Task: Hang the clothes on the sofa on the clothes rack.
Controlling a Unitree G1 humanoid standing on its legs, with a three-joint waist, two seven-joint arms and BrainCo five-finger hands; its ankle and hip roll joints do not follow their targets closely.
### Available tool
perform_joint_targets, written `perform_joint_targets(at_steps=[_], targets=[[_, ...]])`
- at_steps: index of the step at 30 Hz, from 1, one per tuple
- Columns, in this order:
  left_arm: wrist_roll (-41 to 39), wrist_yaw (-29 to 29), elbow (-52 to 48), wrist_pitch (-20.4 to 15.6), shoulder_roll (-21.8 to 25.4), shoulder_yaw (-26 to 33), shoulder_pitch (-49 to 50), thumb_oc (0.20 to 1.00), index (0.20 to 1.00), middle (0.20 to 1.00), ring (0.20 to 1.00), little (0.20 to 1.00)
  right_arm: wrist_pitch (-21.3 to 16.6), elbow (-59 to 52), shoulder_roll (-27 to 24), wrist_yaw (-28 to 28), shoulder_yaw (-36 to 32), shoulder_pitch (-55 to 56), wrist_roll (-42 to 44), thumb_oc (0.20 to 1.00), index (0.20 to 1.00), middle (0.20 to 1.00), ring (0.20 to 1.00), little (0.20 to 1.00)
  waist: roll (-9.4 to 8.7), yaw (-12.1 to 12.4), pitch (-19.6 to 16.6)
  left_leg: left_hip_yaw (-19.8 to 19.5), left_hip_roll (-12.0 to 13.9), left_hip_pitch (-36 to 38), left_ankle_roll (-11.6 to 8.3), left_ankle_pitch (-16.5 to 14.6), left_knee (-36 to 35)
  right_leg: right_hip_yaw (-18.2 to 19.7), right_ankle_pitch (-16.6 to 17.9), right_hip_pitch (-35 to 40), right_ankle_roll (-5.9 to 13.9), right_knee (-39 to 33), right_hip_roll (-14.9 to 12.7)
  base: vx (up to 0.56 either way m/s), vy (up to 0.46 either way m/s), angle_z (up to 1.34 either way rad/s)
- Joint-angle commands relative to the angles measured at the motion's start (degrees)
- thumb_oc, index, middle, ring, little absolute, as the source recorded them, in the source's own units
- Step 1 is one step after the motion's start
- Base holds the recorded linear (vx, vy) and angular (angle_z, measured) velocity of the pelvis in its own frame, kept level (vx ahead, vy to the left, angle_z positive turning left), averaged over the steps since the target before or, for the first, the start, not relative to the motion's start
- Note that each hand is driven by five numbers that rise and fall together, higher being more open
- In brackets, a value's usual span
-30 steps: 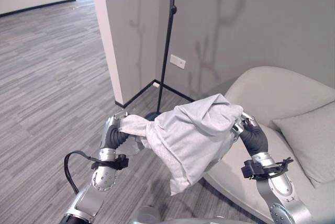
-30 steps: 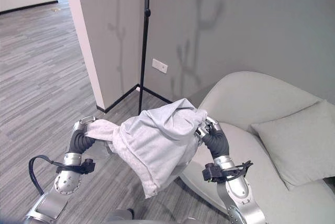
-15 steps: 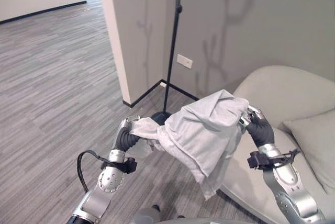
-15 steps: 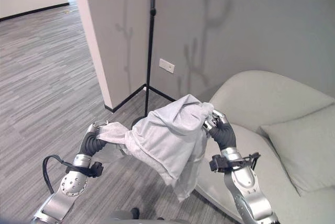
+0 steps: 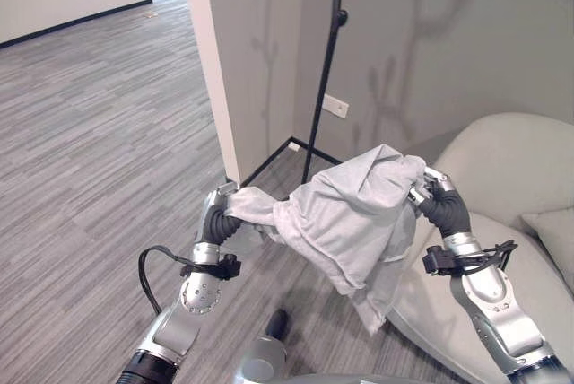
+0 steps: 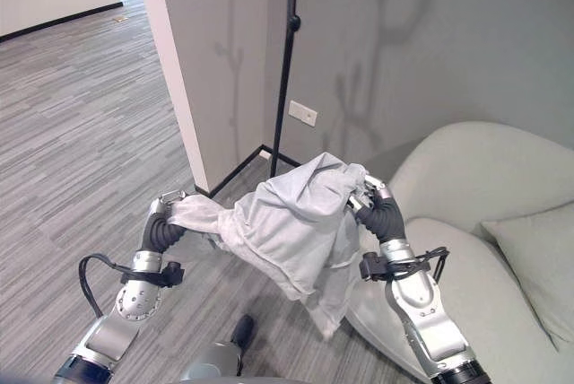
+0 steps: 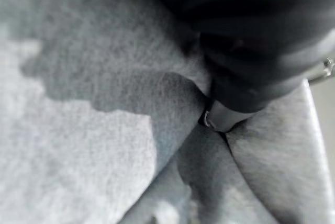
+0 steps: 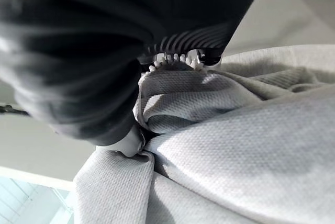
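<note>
Carried garment, now turning near the rack: pole and wall corner have shifted right in view over the last second.
Sofa at right, grey plank floor, black clothes rack ahead; grey garment slung between left hand and right hand, both clenched on cloth. Transport step; next, raise to a hook.

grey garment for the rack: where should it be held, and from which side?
Best at its two upper ends, one per side, as now: the left hand is closed on the bunched narrow end, the right hand on the bunched top edge. The grey garment spans between them and its loose bulk hangs free below, so the upper span can probably go over the clothes rack.
</note>
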Motion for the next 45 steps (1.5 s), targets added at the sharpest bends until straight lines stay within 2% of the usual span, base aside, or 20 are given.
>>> perform_joint_targets(at_steps=[1,4,5,6,9,10,11,13,16,17,18,19,20,22,25,27,31,34,39,45], targets=[[6.2,3.5,-1.93,-3.51,2.88,-0.36,-0.56,0.2,0.2,0.2,0.2,0.2,-3.43,-3.04,2.79,-5.71,-4.68,0.36,-8.62,0.2,0.2,0.2,0.2,0.2,-1.4,-0.62,-6.5,-4.85,2.48,-2.34,3.93,4.84,-4.92,-0.61,6.6,3.09,3.76,-1.34,3.23,0.3,0.401,-0.33],[8.09,3.78,-2.73,-3.33,4.98,-0.08,-0.8,0.2,0.2,0.2,0.2,0.2,-2.52,-1.92,3.7,-7.39,-5.81,0.85,-12.01,0.2,0.2,0.2,0.2,0.2,-2.24,-0.76,-7.45,-4.07,2.15,-0.15,4.87,4.28,-5.89,0.55,8.76,2.21,4.99,0.58,2.02,0.21,0.274,-0.23],[10.24,5.35,-2.83,-2.63,7.26,0.34,-3.27,0.2,0.2,0.2,0.2,0.2,-1.11,-1.32,4.5,-10.24,-7.7,0.69,-16.19,0.2,0.2,0.2,0.2,0.2,-2.46,-1.67,-8.02,-3.71,1.55,2.07,6.13,3.23,-6.68,0.69,11.61,1.11,6.19,4.44,1.08,0.12,0.2,-0.19],[10.3,5.44,-2.73,-2.64,7.31,0.24,-3.41,0.2,0.2,0.2,0.2,0.2,-1.04,-1.36,4.62,-10.33,-7.72,0.67,-16.33,0.2,0.2,0.2,0.2,0.2,-2.58,-1.49,-7.89,-3.57,1.52,2.2,6.16,3.26,-6.78,0.84,11.42,0.99,6.22,4.78,1.04,0.19,0.331,-0.12],[14.08,8.23,-4.32,-1.11,10.48,1.84,-7.8,0.2,0.2,0.2,0.2,0.2,0.47,-1.19,4.81,-15.15,-11.01,-2.6,-21.87,0.2,0.2,0.2,0.2,0.2,-1.74,-3.54,-7.06,-2.96,1.02,7.09,8.1,0.68,-6.92,1.1,17.91,-3.06,7.04,16.96,0.45,0.14,0.253,-0.11],[14.63,8.82,-4.82,-0.76,11.08,2.17,-8.83,0.2,0.2,0.2,0.2,0.2,1.0,-1.48,4.98,-16.46,-11.73,-3.73,-22.63,0.2,0.2,0.2,0.2,0.2,-0.86,-3.82,-6.86,-2.8,1.47,8.09,8.56,0.42,-6.91,0.22,19.03,-4.21,6.86,19.94,0.26,0.26,0.331,-0.24],[16.38,9.61,-5.49,0.02,12.2,2.91,-11.22,0.2,0.2,0.2,0.2,0.2,1.55,-1.54,4.97,-18.66,-13.39,-6.45,-25.55,0.2,0.2,0.2,0.2,0.2,0.06,-4.39,-7.03,-1.93,1.97,11.07,9.37,-1.42,-7.23,-2.88,19.1,-6.2,6.67,24.32,-1.45,0.16,0.216,-0.15],[17.46,10.15,-5.98,0.39,12.88,3.94,-12.66,0.2,0.2,0.2,0.2,0.2,2.47,-1.35,4.31,-19.62,-14.07,-8.48,-28.05,0.2,0.2,0.2,0.2,0.2,0.27,-4.56,-7.15,-1.5,2.07,12.75,9.56,-2.23,-7.61,-5.05,19.02,-7.63,6.49,25.44,-2.61,0.17,0.18,-0.3],[20.19,11.58,-6.94,0.49,13.64,4.72,-17.14,0.2,0.2,0.2,0.2,0.2,3.17,-0.53,2.89,-21.87,-14.52,-14.2,-30.69,0.2,0.2,0.2,0.2,0.2,0.48,-5.65,-6.96,-1.49,1.8,15.64,9.78,-3.35,-9.02,-7.0,17.52,-10.84,6.03,21.42,-1.14,0.19,0.075,-0.29],[20.89,12.03,-6.59,0.51,14.3,4.14,-19.25,0.2,0.2,0.2,0.2,0.2,3.29,0.17,1.99,-22.36,-14.22,-16.35,-30.99,0.2,0.2,0.2,0.2,0.2,0.52,-5.89,-6.87,-1.72,1.76,16.3,9.65,-3.8,-9.18,-7.19,16.94,-11.61,6.03,18.14,-0.55,0.21,-0.057,-0.02],[21.8,12.95,-5.81,1.28,15.44,3.19,-23.76,0.2,0.2,0.2,0.2,0.2,3.43,0.86,0.71,-22.75,-13.37,-19.31,-31.06,0.2,0.2,0.2,0.2,0.2,0.07,-6.47,-6.76,-2.12,1.25,17.14,9.2,-4.78,-9.14,-6.73,16.8,-12.69,6.42,10.49,-0.46,0.15,-0.056,0.05],[21.82,13.13,-5.39,1.3,15.47,2.9,-24.41,0.2,0.2,0.2,0.2,0.2,3.39,1.17,0.7,-22.87,-13.41,-19.74,-31.07,0.2,0.2,0.2,0.2,0.2,0.18,-6.48,-6.54,-2.21,1.41,17.15,9.22,-4.93,-9.06,-6.92,17.15,-12.14,6.44,9.52,-0.31,0.24,-0.104,0.13],[23.46,15.11,-3.86,2.25,16.3,1.86,-29.43,0.2,0.2,0.2,0.2,0.2,3.71,2.76,-0.61,-23.59,-12.55,-23.15,-31.61,0.2,0.2,0.2,0.2,0.2,0.05,-7.09,-6.07,-3.05,1.39,18.29,8.68,-6.15,-8.55,-5.81,19.4,-13.08,7.49,1.89,-0.83,0.2,-0.064,0.26],[25.85,17.52,-1.54,3.23,16.74,0.7,-34.26,0.2,0.2,0.2,0.2,0.2,3.93,4.02,-2.03,-24.36,-12.34,-25.93,-32.99,0.2,0.2,0.2,0.2,0.2,0.07,-8.05,-5.39,-4.27,1.39,19.09,8.31,-6.91,-8.04,-3.09,22.84,-14.24,8.31,-2.51,-0.58,0.24,-0.056,0.29],[28.2,19.76,1.07,5.07,18.23,-0.9,-40.61,0.2,0.2,0.2,0.2,0.2,3.45,5.28,-4.7,-24.39,-12.07,-29.45,-33.66,0.2,0.2,0.2,0.2,0.2,-0.95,-9.28,-6.11,-4.91,1.29,19.92,7.65,-8.24,-7.86,0.5,25.54,-13.7,9.75,-4.87,-0.33,0.18,-0.068,0.41],[28.17,19.47,4.2,6.21,19.61,-2.49,-44.64,0.2,0.2,0.2,0.2,0.2,3.23,6.99,-5.82,-23.78,-10.78,-31.79,-32.95,0.2,0.2,0.2,0.2,0.2,-1.51,-9.61,-8.31,-5.24,2.31,20.76,7.21,-9.31,-8.24,1.47,25.85,-11.55,9.64,-6.41,-0.07,0.27,-0.138,0.49],[25.64,18.63,14.92,8.4,20.94,-8.77,-55.12,0.2,0.2,0.2,0.2,0.2,5.29,14.62,-10.7,-24.35,-7.12,-37.31,-34.18,0.2,0.2,0.2,0.2,0.2,-1.35,-10.45,-13.3,-5.47,6.04,23.23,5.32,-9.68,-11.35,-0.27,24.57,-8.52,9.35,-9.73,0.76,0.3,-0.113,0.21],[23.96,17.93,18.99,9.48,20.96,-11.4,-59.31,0.2,0.2,0.2,0.2,0.2,6.57,19.56,-13.0,-25.79,-6.77,-40.32,-33.78,0.2,0.2,0.2,0.2,0.2,-0.78,-11.1,-14.71,-5.19,8.28,23.77,4.08,-9.8,-12.28,-1.68,23.0,-8.12,8.82,-10.25,1.76,0.19,-0.067,0.18],[21.4,15.96,21.6,9.36,19.72,-12.52,-60.44,0.2,0.2,0.2,0.2,0.2,7.86,24.52,-15.77,-26.25,-5.61,-41.92,-34.28,0.2,0.2,0.2,0.2,0.2,-0.22,-11.38,-15.4,-4.91,10.12,23.7,2.78,-9.77,-12.28,-3.01,20.57,-7.99,8.08,-10.15,2.53,0.11,-0.041,0.11],[19.09,12.42,18.84,7.38,14.58,-10.01,-54.84,0.2,0.2,0.2,0.2,0.2,10.0,27.3,-16.55,-27.49,-7.18,-39.92,-36.91,0.2,0.2,0.2,0.2,0.2,0.74,-11.63,-15.52,-4.34,11.72,23.39,1.52,-9.82,-12.28,-3.58,18.67,-7.76,6.92,-10.41,3.46,0.09,-0.037,0.14]])
